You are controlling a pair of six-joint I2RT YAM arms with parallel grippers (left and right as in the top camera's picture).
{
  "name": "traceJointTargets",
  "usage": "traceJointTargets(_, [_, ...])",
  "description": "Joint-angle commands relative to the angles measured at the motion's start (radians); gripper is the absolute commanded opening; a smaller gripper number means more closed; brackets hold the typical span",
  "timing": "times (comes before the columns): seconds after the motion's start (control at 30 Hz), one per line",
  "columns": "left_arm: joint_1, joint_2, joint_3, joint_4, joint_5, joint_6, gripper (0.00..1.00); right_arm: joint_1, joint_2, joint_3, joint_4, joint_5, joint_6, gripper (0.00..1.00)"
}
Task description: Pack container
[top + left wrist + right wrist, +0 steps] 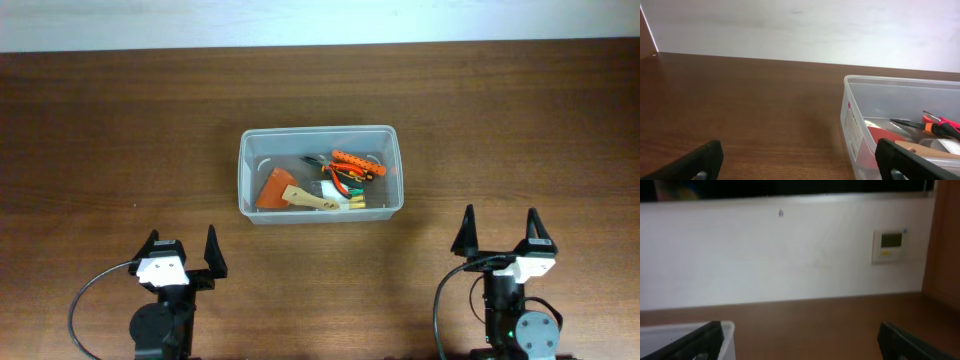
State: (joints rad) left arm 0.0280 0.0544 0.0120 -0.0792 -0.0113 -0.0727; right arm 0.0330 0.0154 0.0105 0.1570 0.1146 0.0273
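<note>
The container (246,170) is a clear plastic bin at the table's middle. Inside lie a red scraper with a wooden handle (290,192), orange-handled pliers (355,163) and other small tools. My left gripper (182,248) is open and empty, below and left of the bin. My right gripper (500,230) is open and empty, below and right of it. In the left wrist view the container (852,107) sits at the right, past my open left gripper (799,161). In the right wrist view a container corner (727,328) shows at lower left, by my open right gripper (799,340).
The brown wooden table (120,130) ends at a white wall (790,30) at the back. A small wall panel (889,245) shows in the right wrist view. Black cables loop beside both arm bases.
</note>
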Motion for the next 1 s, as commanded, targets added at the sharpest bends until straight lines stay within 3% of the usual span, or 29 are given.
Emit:
traceJointTargets(0.0, [-0.004, -0.001, -0.003, -0.004, -0.003, -0.002, 0.99, -0.007, -0.012, -0.005, -0.052, -0.012, 0.012, 0.99])
traceJointTargets(0.27, [-0.004, -0.001, -0.003, -0.004, -0.003, -0.002, 0.99, -0.007, -0.012, -0.005, -0.237, -0.043, 0.011, 0.99])
traceJointTargets(0.97, [-0.004, -0.001, -0.003, -0.004, -0.003, -0.002, 0.99, -0.007, -0.012, -0.005, -0.235, -0.051, 0.008, 0.98])
